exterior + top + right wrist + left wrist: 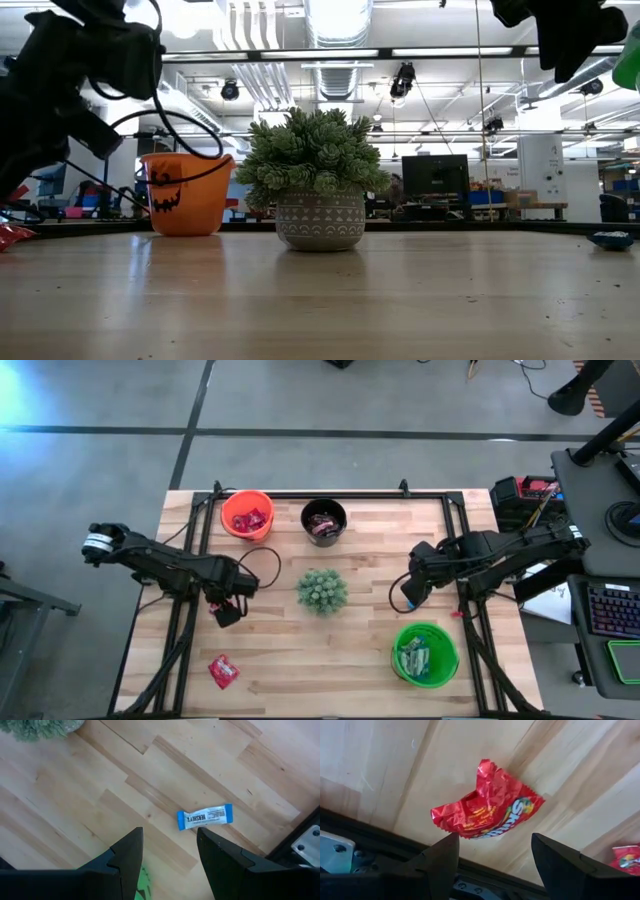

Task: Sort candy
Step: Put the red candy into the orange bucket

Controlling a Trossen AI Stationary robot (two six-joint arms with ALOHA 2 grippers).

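Note:
A red candy wrapper (pixel 487 805) lies flat on the wooden table (pixel 300 650) near its front left, with a second red one (pixel 627 860) close by; the high view shows them as two separate red patches (pixel 222 671). My left gripper (pixel 495 842) hangs open above the table, right over the farther-back red wrapper. A blue and white candy (pixel 205 816) lies flat on the table at the right. My right gripper (pixel 170 837) hangs open high above it (pixel 412 592), its fingers standing apart, with the candy just beyond the right fingertip in the wrist view.
At the far edge stand an orange bucket (pixel 247 514) with red candies and a black bucket (pixel 324 520) with dark ones. A green bucket (pixel 425 653) with light wrappers stands front right. A spiky green plant ball (pixel 321 590) in its pot sits mid-table.

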